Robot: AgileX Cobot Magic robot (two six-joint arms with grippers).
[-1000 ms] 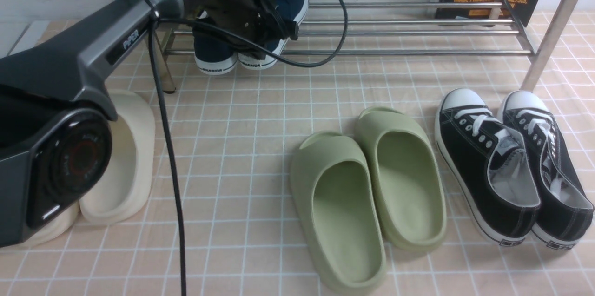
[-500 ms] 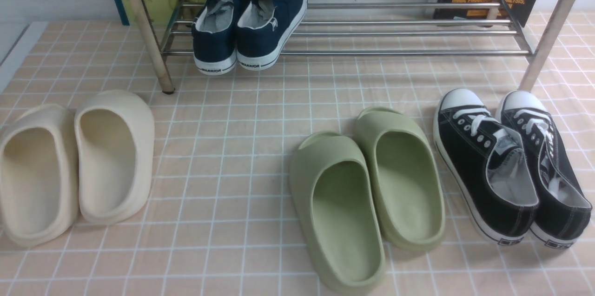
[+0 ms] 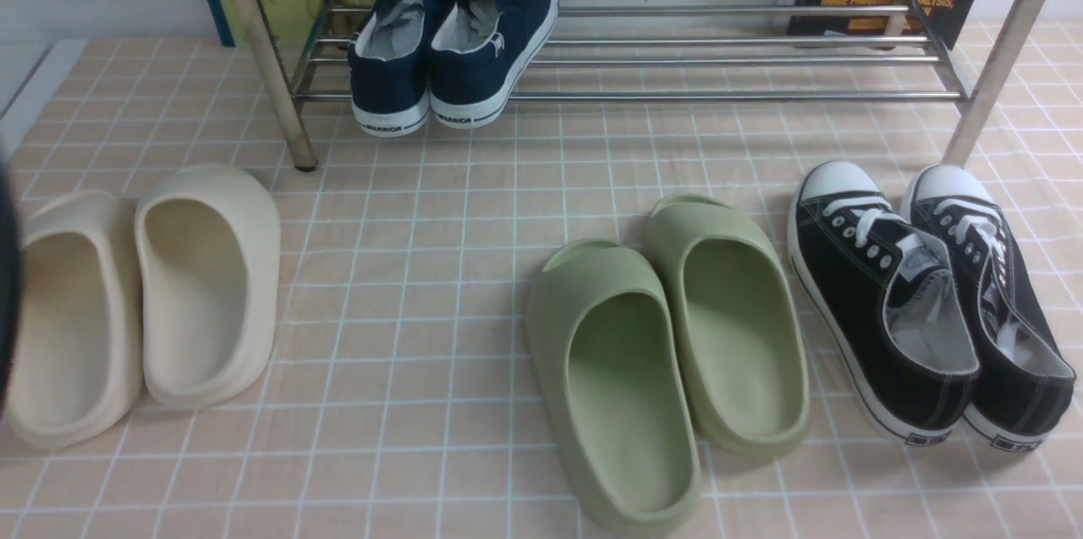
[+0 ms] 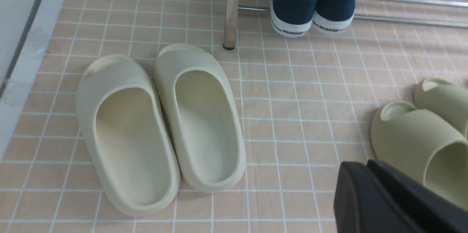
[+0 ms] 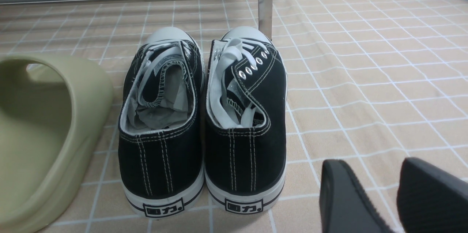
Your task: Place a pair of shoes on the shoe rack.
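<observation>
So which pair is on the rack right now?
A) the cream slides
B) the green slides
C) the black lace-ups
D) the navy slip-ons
D: the navy slip-ons rest on the rack bars near its left end, heels out, while the other three pairs sit on the tiled floor.

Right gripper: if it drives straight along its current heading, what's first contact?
Judging from the wrist view, the right gripper has bare checkered floor ahead of it; the black lace-up sneakers sit to one side and the shoe rack leg further on. The way looks free, though depth is unclear.
</observation>
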